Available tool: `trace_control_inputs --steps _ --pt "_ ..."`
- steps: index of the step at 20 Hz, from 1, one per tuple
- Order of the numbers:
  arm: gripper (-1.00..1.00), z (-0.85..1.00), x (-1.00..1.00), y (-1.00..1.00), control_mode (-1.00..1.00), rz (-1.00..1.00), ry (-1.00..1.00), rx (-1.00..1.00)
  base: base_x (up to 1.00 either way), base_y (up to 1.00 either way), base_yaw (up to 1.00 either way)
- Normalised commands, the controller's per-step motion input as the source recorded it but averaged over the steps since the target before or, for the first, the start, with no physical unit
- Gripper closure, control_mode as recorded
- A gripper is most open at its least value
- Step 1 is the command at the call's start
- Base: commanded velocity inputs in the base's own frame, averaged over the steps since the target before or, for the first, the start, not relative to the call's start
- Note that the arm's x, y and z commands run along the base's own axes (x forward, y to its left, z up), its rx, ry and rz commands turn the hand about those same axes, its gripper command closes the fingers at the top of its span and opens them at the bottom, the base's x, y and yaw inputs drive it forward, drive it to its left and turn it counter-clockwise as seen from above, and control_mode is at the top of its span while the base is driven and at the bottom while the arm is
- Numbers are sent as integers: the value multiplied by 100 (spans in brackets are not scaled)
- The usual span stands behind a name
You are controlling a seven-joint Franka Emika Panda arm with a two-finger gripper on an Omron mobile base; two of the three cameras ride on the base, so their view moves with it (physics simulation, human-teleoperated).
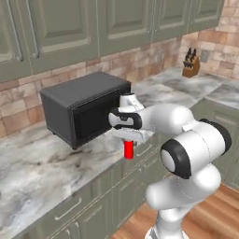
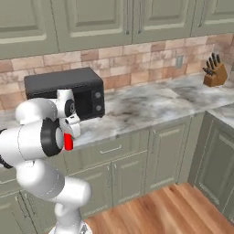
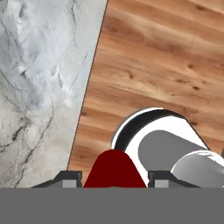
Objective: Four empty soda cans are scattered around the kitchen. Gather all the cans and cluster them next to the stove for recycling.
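gripper (image 1: pixel 129 145) holds red can (image 1: pixel 129 150) over floor by marble counter (image 1: pixel 42 172).

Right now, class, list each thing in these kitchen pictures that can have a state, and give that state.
gripper: shut on the red soda can.
red soda can: upright, held just off the counter's front edge.
microwave: door closed.
upper cabinets: doors closed.
lower cabinets: doors and drawers closed.

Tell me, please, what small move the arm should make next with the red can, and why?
Probably carry it on, held as it is. The gripper is shut on the red can, which hangs at the marble counter edge by the microwave; in the hand view, floor lies below. No stove appears here, so releasing now would likely drop it.
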Motion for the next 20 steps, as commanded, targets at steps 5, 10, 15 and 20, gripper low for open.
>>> trace_control_inputs --steps 5,10,15,20 --pt "100 0 0 0 100 0 0 0 0 0 -49" --pt "100 0 0 0 100 0 0 0 -1 0 -50" --pt "100 0 0 0 100 0 0 0 0 0 -50" --pt "100 0 0 0 100 0 0 0 0 0 -50"
